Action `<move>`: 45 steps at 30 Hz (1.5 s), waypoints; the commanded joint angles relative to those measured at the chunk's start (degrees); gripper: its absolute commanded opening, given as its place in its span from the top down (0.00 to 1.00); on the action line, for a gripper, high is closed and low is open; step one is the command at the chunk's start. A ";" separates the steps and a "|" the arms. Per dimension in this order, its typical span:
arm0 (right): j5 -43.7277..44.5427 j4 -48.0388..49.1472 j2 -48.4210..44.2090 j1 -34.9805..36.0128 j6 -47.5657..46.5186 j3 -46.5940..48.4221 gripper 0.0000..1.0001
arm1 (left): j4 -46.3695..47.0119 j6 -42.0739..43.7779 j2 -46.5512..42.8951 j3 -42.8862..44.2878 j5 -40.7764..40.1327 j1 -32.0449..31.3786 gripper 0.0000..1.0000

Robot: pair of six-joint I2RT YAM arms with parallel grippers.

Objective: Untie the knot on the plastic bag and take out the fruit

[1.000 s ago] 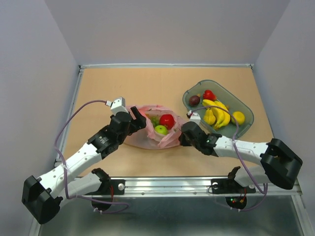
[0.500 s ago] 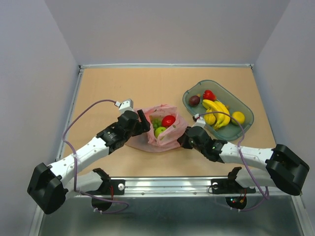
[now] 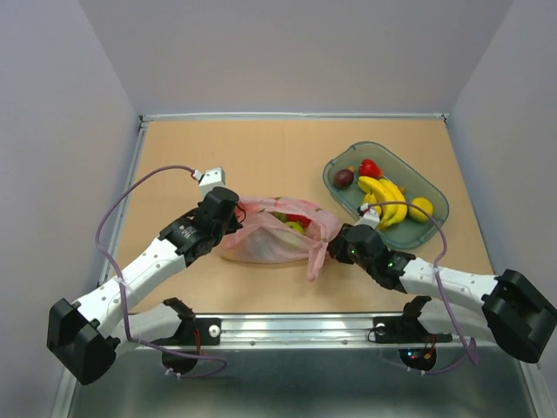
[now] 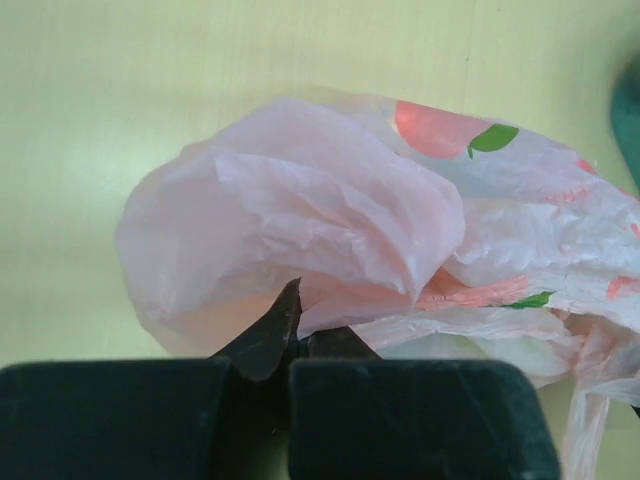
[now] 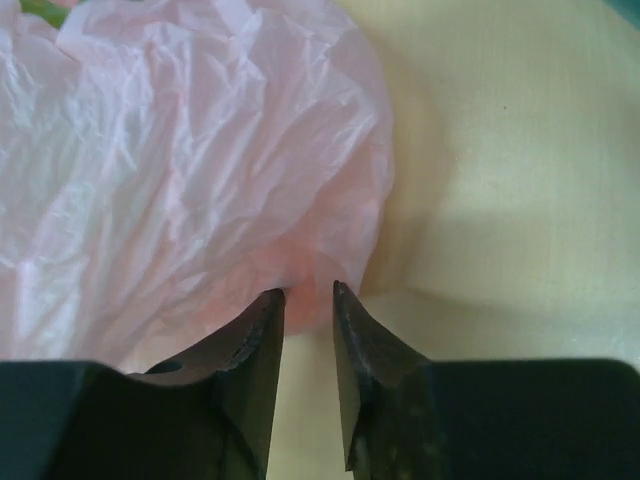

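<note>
The pink plastic bag [image 3: 270, 239] lies flattened and stretched wide between my two grippers, its mouth open. Fruit shows in the mouth: a red one [image 3: 300, 219] and a green one [image 3: 294, 228]. No knot is in view; one loose pink handle tail [image 3: 315, 261] trails toward the front. My left gripper [image 3: 233, 219] is shut, pinching the bag's left side; the left wrist view shows the film [image 4: 330, 220] caught between the closed fingers [image 4: 268, 335]. My right gripper [image 3: 341, 245] is at the bag's right end, jaws slightly parted, with the crinkled film [image 5: 180, 170] just touching the tips of that gripper [image 5: 308, 292].
A grey-green tray [image 3: 416, 167] stands at the back right, just behind the right arm. It holds yellow bananas [image 3: 383, 198], a dark purple fruit [image 3: 344, 178], a red fruit [image 3: 370, 167] and a yellow one [image 3: 421, 207]. White walls enclose the table.
The left gripper shut on the bag's left side. The right gripper let go, opened slightly and slid a little to the right. The bag went from bunched upright to flat and wide.
</note>
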 commanded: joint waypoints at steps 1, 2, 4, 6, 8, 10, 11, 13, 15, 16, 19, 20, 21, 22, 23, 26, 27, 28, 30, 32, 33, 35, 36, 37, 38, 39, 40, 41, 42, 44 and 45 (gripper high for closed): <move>-2.76 -5.52 -2.65 -0.01 -8.63 4.90 0.59 | -2.89 3.71 -1.28 2.63 2.89 0.16 1.00; -3.11 -6.32 -3.44 -0.01 -11.17 7.96 0.45 | -2.71 3.71 -1.20 2.63 4.12 0.07 1.00; -3.64 -12.62 -6.34 0.08 -13.82 11.31 0.32 | -2.27 3.36 -1.02 2.37 6.94 0.07 1.00; -4.52 -17.72 -8.36 -0.01 -18.30 17.37 0.30 | -2.09 3.01 -1.37 2.10 8.70 0.07 1.00; -6.18 -20.55 -8.55 -0.01 -22.77 21.85 0.31 | -2.09 2.74 -1.72 2.19 9.75 0.07 1.00; -9.70 -23.72 -7.16 0.08 -25.16 29.41 0.31 | -2.18 2.74 -1.99 2.37 11.25 0.07 1.00; -10.75 -24.42 -6.45 -0.01 -25.96 32.22 0.31 | -2.26 2.74 -1.90 2.45 11.60 0.07 1.00; -15.76 -25.05 -3.39 -0.01 -28.24 38.46 0.32 | -2.88 2.83 -1.99 2.72 12.39 0.07 1.00; -21.97 -25.13 -0.04 0.08 -29.39 41.81 0.34 | -3.32 2.83 -1.99 3.07 12.66 0.07 1.00; -23.93 -25.05 1.54 0.08 -29.65 44.78 0.35 | -3.58 2.83 -1.99 3.24 12.74 0.07 1.00; -29.12 -24.17 8.39 0.61 -30.09 47.27 0.38 | -4.11 2.66 -2.51 4.12 13.01 0.07 1.00; -29.48 -23.73 9.80 0.95 -30.27 47.45 0.39 | -4.20 2.57 -2.69 4.38 13.01 0.07 1.00; -29.14 -23.21 12.25 0.96 -30.36 47.28 0.41 | -4.29 2.31 -3.12 4.74 13.01 0.07 1.00; -28.79 -21.72 13.24 0.96 -30.10 46.93 0.42 | -4.37 2.22 -3.22 4.91 13.01 0.07 1.00; -28.35 -20.58 13.94 1.04 -29.92 46.31 0.45 | -4.38 2.13 -3.48 5.00 13.10 0.07 1.00; -26.24 -14.60 16.32 1.04 -27.73 42.63 0.54 | -4.38 1.86 -4.44 5.18 13.53 0.07 1.00; -25.19 -11.11 17.11 0.96 -27.20 41.66 0.55 | -4.38 1.69 -4.62 5.18 13.71 0.07 1.00; -24.13 -9.51 17.64 1.04 -26.50 40.87 0.56 | -4.46 1.51 -4.71 5.18 13.80 0.07 1.00; -20.72 -3.90 18.43 0.96 -24.04 38.58 0.58 | -4.38 1.25 -4.89 5.00 14.59 0.07 1.00; -19.47 -0.81 20.10 0.96 -22.63 37.35 0.59 | -4.20 0.99 -4.89 4.92 15.29 0.07 1.00; -20.68 1.73 20.97 0.87 -22.28 36.91 0.60 | -4.03 0.90 -5.06 4.74 15.90 0.07 1.00; -24.37 3.68 23.86 0.96 -22.45 36.99 0.60 | -3.76 0.63 -5.24 4.48 16.08 0.07 1.00; -28.65 5.61 24.66 1.13 -21.75 36.90 0.60 | -3.59 0.55 -5.33 4.30 15.91 0.07 1.00; -30.61 6.32 25.46 1.31 -21.66 36.21 0.60 | -3.24 0.55 -5.24 4.30 15.73 0.07 1.00; -32.28 6.85 26.94 2.18 -22.18 35.85 0.60 | -2.97 0.55 -5.24 4.39 15.39 0.07 1.00; -34.91 7.03 27.57 2.88 -22.62 35.41 0.60 | -2.79 0.55 -5.06 4.39 15.12 0.07 1.00; -36.24 7.03 28.18 4.11 -22.89 34.37 0.60 | -2.10 0.55 -5.06 4.39 14.94 0.07 0.99; -37.30 7.03 28.54 4.82 -23.06 33.40 0.60 | -1.65 0.55 -4.98 4.39 14.68 0.07 0.99; -39.40 7.21 29.06 5.69 -23.59 32.69 0.61 | -1.22 0.46 -4.71 4.30 14.33 0.07 0.96; -40.99 7.21 29.15 8.85 -24.20 30.15 0.61 | 0.19 0.28 -4.27 3.86 13.45 0.16 0.93; -41.96 7.30 28.81 10.00 -24.21 29.18 0.61 | 0.89 -0.07 -4.18 3.51 13.10 0.16 0.91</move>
